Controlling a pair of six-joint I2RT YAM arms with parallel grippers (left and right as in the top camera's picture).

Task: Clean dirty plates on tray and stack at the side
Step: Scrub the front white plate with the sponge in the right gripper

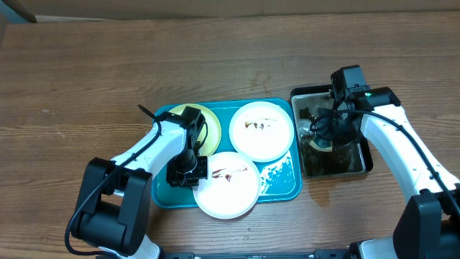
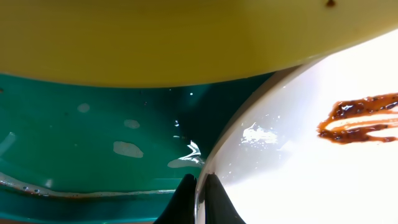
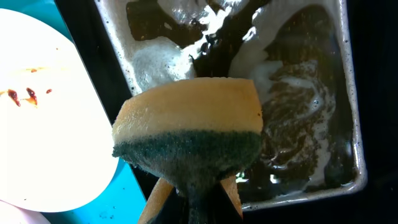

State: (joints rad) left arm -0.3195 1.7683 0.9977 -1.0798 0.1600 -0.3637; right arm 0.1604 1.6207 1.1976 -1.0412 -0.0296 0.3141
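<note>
The teal tray (image 1: 282, 185) holds three plates: a pale yellow one (image 1: 213, 124) at the back left, a white one (image 1: 261, 130) with brown smears at the back right, and a white one (image 1: 228, 185) with a brown smear at the front. My left gripper (image 1: 188, 171) is shut on the left rim of the front white plate (image 2: 323, 174); the yellow plate (image 2: 186, 37) lies just beyond. My right gripper (image 1: 325, 137) is shut on a yellow and green sponge (image 3: 189, 134) over the black water tray (image 1: 365, 167).
The black tray (image 3: 348, 93) holds dark, foamy water. Foam and water drops lie on the teal tray's floor (image 2: 81, 137). A wet patch marks the wooden table (image 1: 322, 193) in front of the black tray.
</note>
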